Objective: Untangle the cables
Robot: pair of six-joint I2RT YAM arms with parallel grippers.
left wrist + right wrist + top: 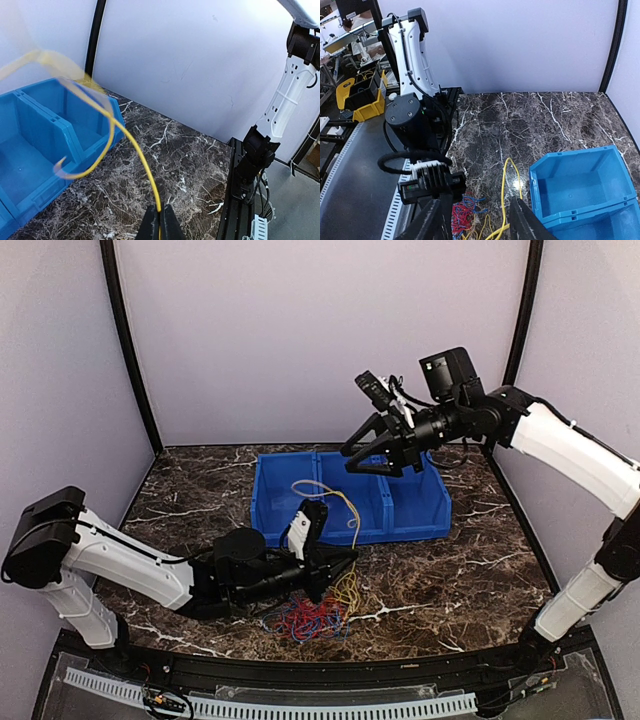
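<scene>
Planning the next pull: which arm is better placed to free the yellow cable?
Left: the left pincer grips the thin yellow cable; the right pincer hangs open near the blue plastic bin.

Cables (308, 619) just before the bin (412, 524)

Top view overhead, facing table (480, 570); left wrist low, right wrist raised; 3 share bin (420, 520).
</scene>
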